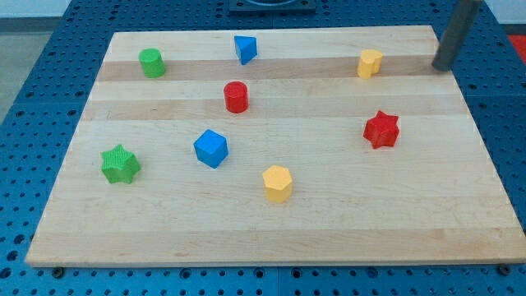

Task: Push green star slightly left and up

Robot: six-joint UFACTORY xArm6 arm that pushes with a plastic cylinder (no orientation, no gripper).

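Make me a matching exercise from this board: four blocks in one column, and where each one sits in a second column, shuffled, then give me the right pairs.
Column one:
1. green star
2. red star
3. blue triangular block
4. yellow hexagonal block

Column two:
A. top of the view, near the middle
B. the view's left, lower half
C. bottom middle of the view
D. the view's right, mid height

Pairs: 1-B, 2-D, 3-A, 4-C.

My tip is at the view's top right, far from the green star, nearest the small yellow block.
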